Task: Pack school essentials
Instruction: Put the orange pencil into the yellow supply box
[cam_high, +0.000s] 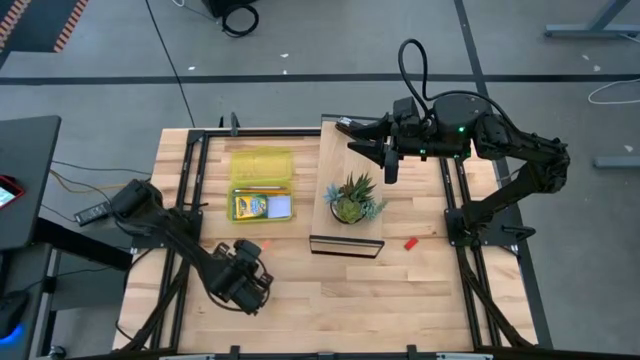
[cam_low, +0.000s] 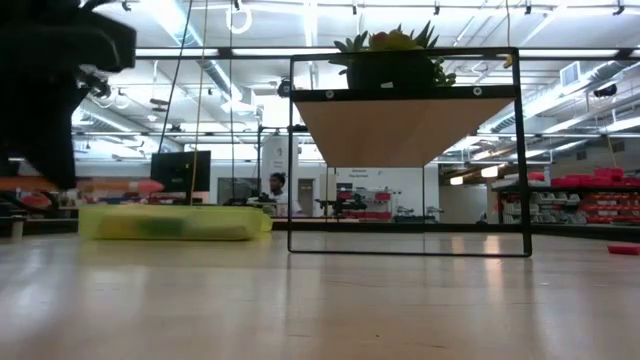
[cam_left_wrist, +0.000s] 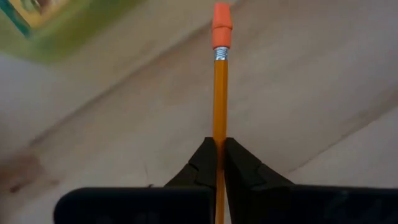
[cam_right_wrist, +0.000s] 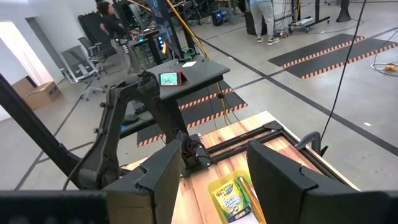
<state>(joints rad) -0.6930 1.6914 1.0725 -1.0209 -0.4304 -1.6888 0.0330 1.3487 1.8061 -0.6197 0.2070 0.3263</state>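
Note:
My left gripper (cam_left_wrist: 219, 149) is low over the near-left table (cam_high: 243, 262) and is shut on a thin orange pencil (cam_left_wrist: 220, 93) with a pink-orange eraser. Beyond it lies the open yellow-green case (cam_high: 262, 170), also in the low view (cam_low: 170, 222). The case holds the crayon box (cam_high: 249, 207) and the pale blue pad (cam_high: 279, 207). The tiny red block (cam_high: 410, 242) lies flat on the table at right. My right gripper (cam_high: 390, 168) is open and hovers high over the far side (cam_right_wrist: 214, 168), touching nothing. My left gripper pinches the pencil's shaft (cam_left_wrist: 219, 134) between its two fingers. The fingers point steeply down across the pencil, which sticks out from between them with the eraser end (cam_left_wrist: 221, 17) foremost. In the low view the pencil (cam_low: 90, 185) is level and lifted clear of the table.
A green spiky potted plant (cam_high: 352, 200) stands on a wooden shelf with a black frame (cam_low: 410, 150) at the table's middle, between the case and the red block. Black rails (cam_high: 195, 180) run along both sides. Bare wood shows along the near edge.

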